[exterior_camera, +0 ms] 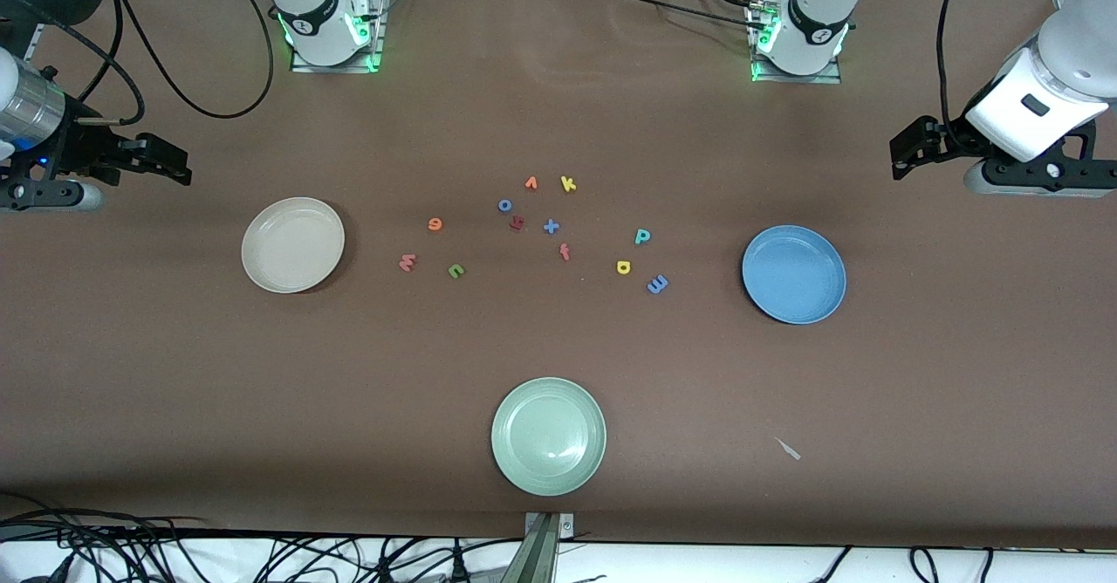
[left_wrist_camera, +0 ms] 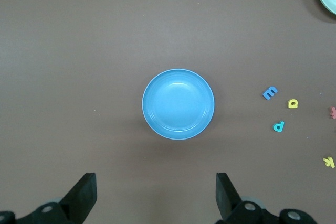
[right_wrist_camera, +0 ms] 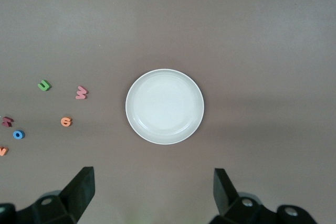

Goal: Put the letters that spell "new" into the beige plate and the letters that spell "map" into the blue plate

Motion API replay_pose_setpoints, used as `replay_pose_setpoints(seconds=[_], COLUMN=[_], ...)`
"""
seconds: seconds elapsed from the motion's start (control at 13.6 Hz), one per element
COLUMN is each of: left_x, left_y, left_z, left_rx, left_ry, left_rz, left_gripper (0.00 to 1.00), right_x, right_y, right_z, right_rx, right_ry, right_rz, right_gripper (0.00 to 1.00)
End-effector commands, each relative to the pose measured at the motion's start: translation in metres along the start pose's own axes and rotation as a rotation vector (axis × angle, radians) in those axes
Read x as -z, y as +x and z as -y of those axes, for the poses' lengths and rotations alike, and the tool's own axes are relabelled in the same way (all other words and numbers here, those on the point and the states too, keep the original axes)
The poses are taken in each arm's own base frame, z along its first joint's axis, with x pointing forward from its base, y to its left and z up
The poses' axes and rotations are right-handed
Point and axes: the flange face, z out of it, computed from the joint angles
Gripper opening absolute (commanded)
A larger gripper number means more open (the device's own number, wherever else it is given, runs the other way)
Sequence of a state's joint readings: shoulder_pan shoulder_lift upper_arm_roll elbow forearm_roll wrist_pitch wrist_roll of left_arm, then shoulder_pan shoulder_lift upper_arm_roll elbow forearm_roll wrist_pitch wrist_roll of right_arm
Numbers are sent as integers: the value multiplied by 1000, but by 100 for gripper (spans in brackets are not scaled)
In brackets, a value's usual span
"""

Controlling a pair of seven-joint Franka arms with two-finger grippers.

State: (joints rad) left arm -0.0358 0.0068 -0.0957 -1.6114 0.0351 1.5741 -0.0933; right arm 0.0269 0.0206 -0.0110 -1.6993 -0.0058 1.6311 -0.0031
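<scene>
The empty beige plate (exterior_camera: 293, 244) (right_wrist_camera: 165, 106) lies toward the right arm's end, with the pink w (exterior_camera: 407, 262), green n (exterior_camera: 455, 270) and orange e (exterior_camera: 435, 224) on the table beside it. Toward the left arm's end lies the blue plate (exterior_camera: 793, 273) (left_wrist_camera: 178, 104), also empty, with the blue m (exterior_camera: 657, 284), yellow a (exterior_camera: 623, 266) and teal p (exterior_camera: 641, 236) close by. My right gripper (exterior_camera: 179, 167) (right_wrist_camera: 155, 192) hangs open over bare table at its end. My left gripper (exterior_camera: 903, 154) (left_wrist_camera: 156, 195) is open too, holding nothing.
Between the two letter groups lie an orange v (exterior_camera: 531, 183), yellow k (exterior_camera: 568, 184), blue o (exterior_camera: 504, 205), blue x (exterior_camera: 551, 227), red f (exterior_camera: 565, 251) and another dark red letter (exterior_camera: 517, 223). A pale green plate (exterior_camera: 548, 435) sits nearest the front camera.
</scene>
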Motion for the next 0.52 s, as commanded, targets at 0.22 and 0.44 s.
replay_pose_setpoints(seconds=[0.22, 0.44], left_x=[-1, -1], left_y=[8, 8], left_z=[-2, -2], left_rx=[-8, -6], left_ry=[10, 8], left_rz=[-2, -2], left_gripper=[100, 100], right_x=[0, 1], right_y=[-2, -2], right_z=[0, 0], right_rx=[-4, -4], right_ry=[11, 11], right_rz=[3, 2], right_gripper=[100, 100])
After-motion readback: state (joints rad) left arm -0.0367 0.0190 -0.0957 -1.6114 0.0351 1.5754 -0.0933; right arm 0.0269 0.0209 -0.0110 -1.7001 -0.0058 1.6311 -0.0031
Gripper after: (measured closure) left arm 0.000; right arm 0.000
